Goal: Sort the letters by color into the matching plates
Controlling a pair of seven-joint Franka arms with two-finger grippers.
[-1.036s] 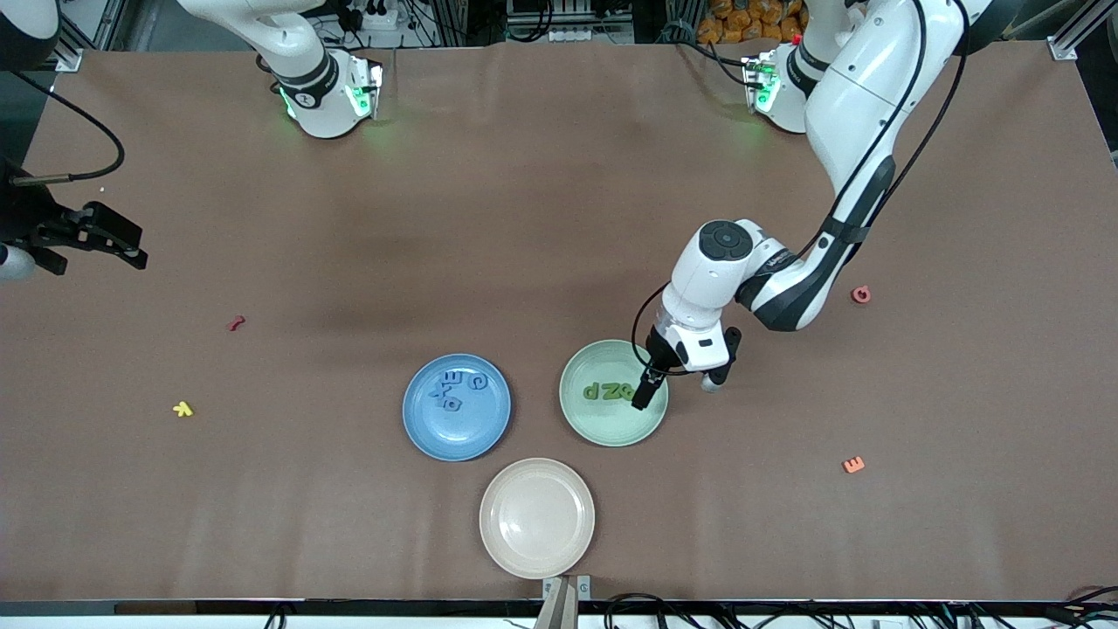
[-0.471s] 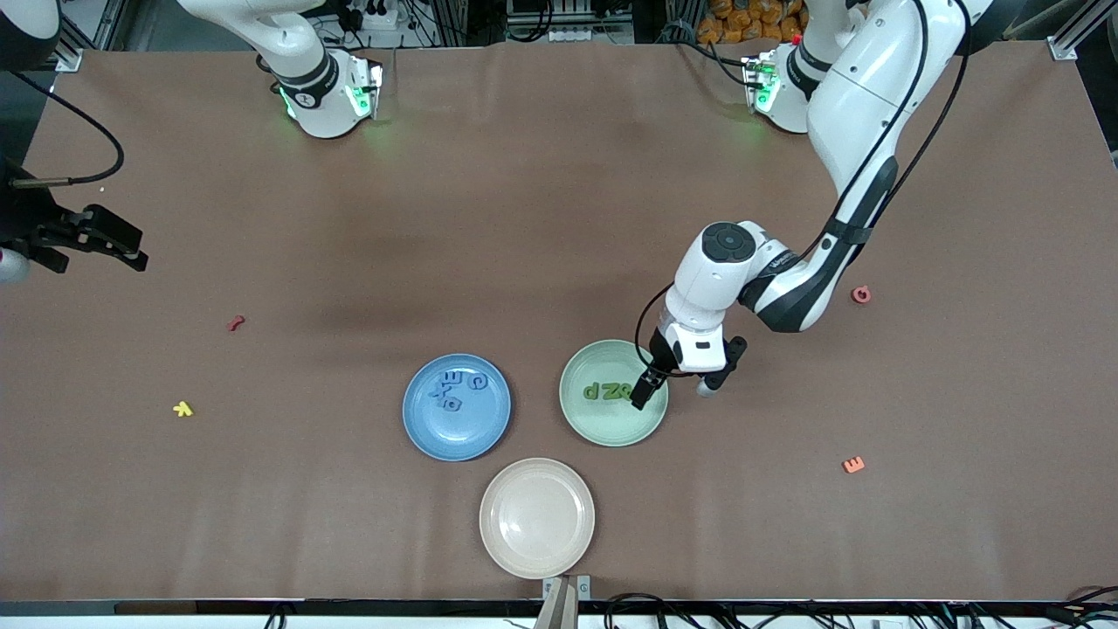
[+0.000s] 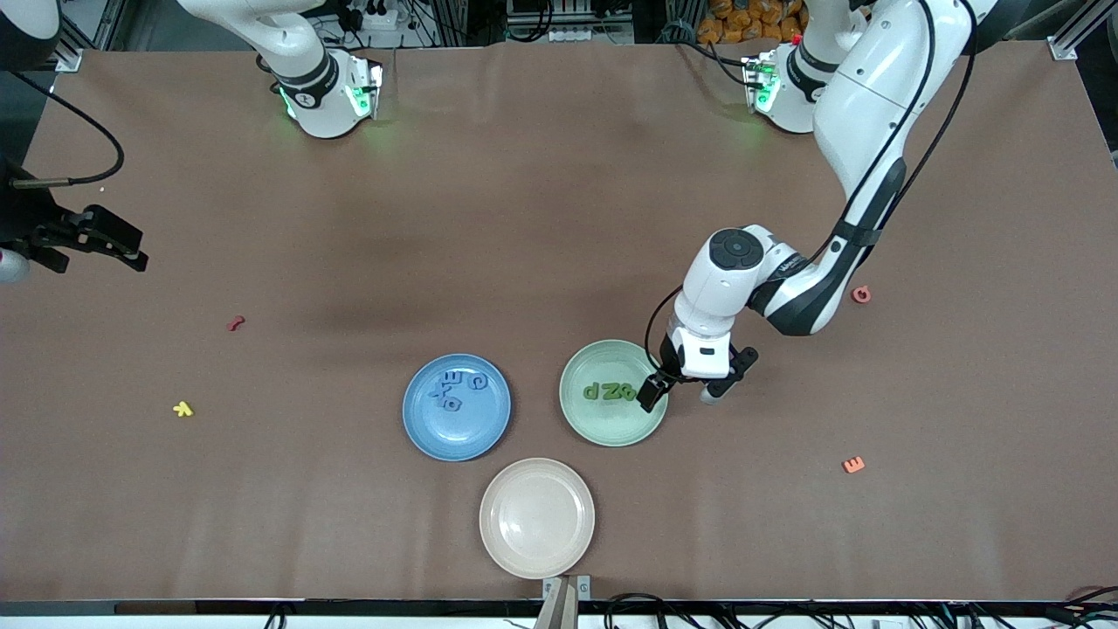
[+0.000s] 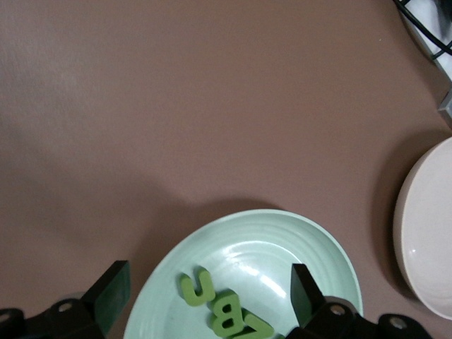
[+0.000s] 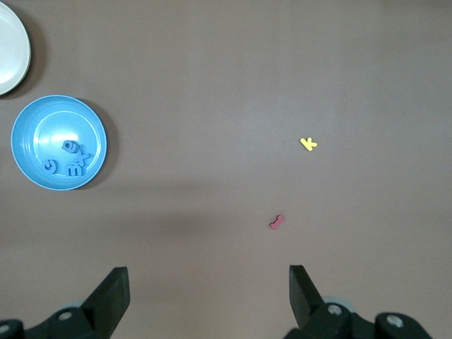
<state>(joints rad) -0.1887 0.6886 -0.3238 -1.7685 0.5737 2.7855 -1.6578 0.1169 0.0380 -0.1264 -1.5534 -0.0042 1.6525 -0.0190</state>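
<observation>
The pale green plate (image 3: 611, 428) holds a row of green letters (image 3: 609, 390). Beside it, toward the right arm's end, the blue plate (image 3: 457, 428) holds blue letters (image 3: 458, 389). My left gripper (image 3: 684, 391) hangs open and empty over the green plate's rim on the side toward the left arm's end. In the left wrist view its fingers straddle the green plate (image 4: 311, 240) and green letters (image 4: 226, 311). My right gripper (image 3: 122, 245) waits open and empty high at the right arm's end. The right wrist view shows the blue plate (image 5: 35, 120) and blue letters (image 5: 67, 159).
An empty beige-pink plate (image 3: 536, 517) lies nearer the front camera than the two plates. Loose letters lie about: orange (image 3: 853, 465) and red (image 3: 861, 294) toward the left arm's end, red (image 3: 234, 323) and yellow (image 3: 182, 408) toward the right arm's end.
My left gripper has drifted slightly off the green plate's middle toward the left arm's end, staying open. The right arm has not moved.
</observation>
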